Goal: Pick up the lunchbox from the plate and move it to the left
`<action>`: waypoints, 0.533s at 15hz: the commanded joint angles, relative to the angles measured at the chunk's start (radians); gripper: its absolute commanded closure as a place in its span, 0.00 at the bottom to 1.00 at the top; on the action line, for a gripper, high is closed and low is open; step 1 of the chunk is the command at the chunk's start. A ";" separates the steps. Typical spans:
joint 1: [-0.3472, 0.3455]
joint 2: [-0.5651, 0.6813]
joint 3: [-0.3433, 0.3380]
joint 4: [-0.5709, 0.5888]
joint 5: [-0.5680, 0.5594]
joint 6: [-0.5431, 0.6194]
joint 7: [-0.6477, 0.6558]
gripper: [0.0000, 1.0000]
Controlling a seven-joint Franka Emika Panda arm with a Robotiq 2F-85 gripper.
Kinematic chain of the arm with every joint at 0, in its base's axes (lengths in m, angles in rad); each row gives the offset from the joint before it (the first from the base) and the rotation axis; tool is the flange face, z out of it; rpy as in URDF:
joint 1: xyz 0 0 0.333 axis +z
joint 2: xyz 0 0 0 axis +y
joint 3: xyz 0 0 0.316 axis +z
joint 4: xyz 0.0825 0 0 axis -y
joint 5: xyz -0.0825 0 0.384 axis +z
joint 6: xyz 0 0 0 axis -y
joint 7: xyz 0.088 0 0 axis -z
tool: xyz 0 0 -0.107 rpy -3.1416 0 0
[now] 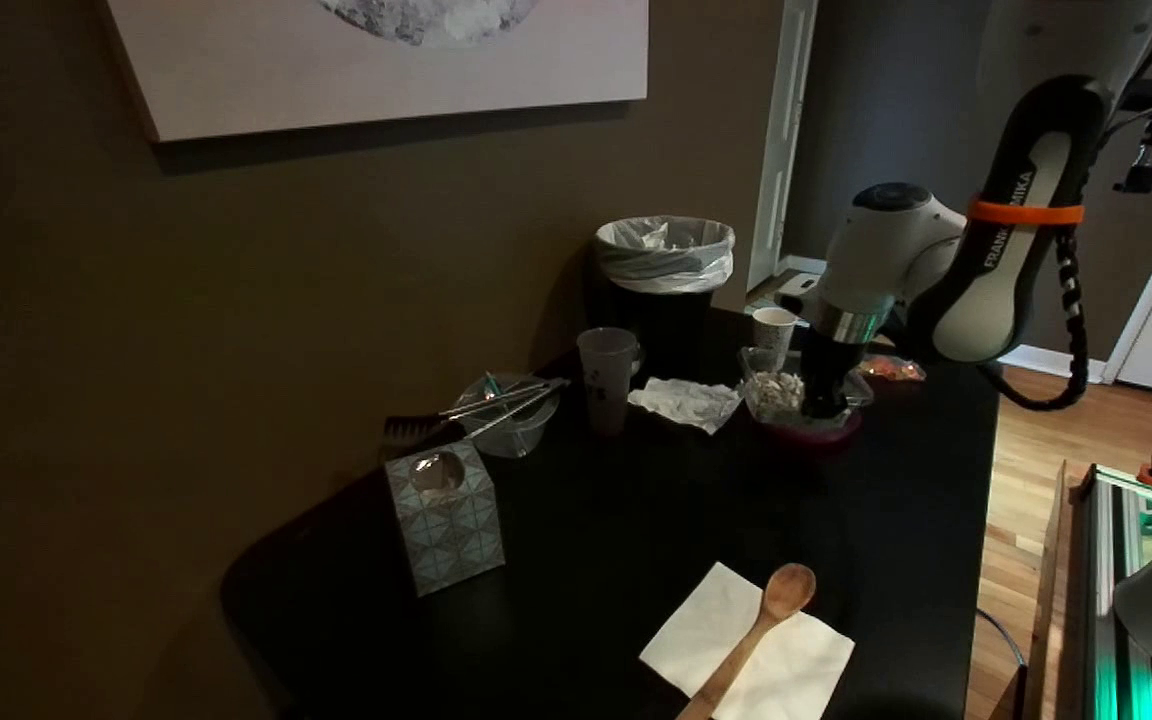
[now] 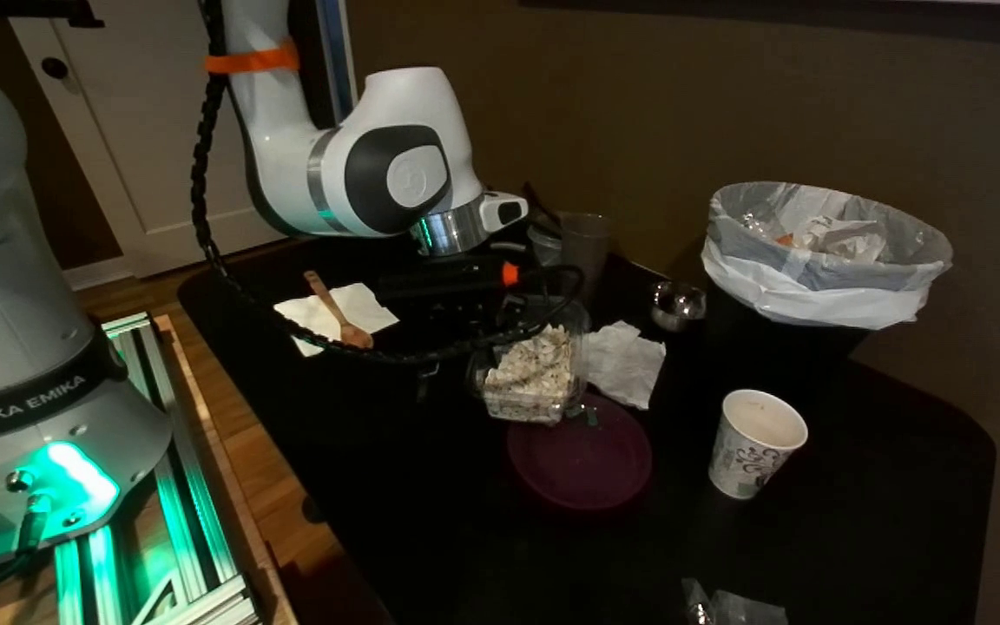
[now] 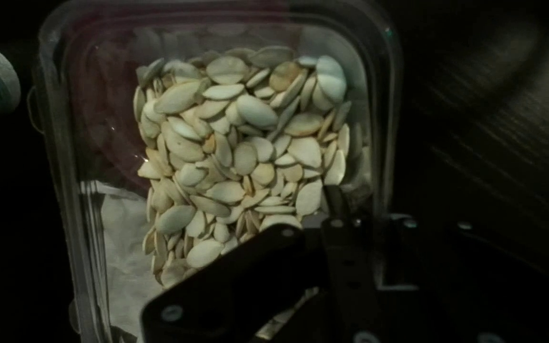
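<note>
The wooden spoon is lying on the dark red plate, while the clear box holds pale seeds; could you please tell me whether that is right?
Not quite: the wooden spoon lies on the white napkin, not on the dark red plate, as both exterior views show. The clear box does hold pale seeds.

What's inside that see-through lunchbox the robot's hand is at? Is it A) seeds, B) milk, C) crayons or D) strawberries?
A, because the wrist view looks down into the clear lunchbox and shows a heap of flat, pale, oval seeds lying in it.
</note>
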 commanded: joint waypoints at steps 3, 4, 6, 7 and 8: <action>-0.019 0.001 0.003 0.002 0.000 0.000 -0.001 0.94; -0.009 0.004 0.023 -0.006 -0.023 0.024 -0.025 0.99; 0.082 0.027 0.012 0.000 -0.059 0.014 -0.038 0.99; 0.128 0.025 0.014 -0.008 -0.070 0.004 -0.032 0.99; 0.168 0.021 0.019 -0.015 -0.083 -0.005 -0.030 0.99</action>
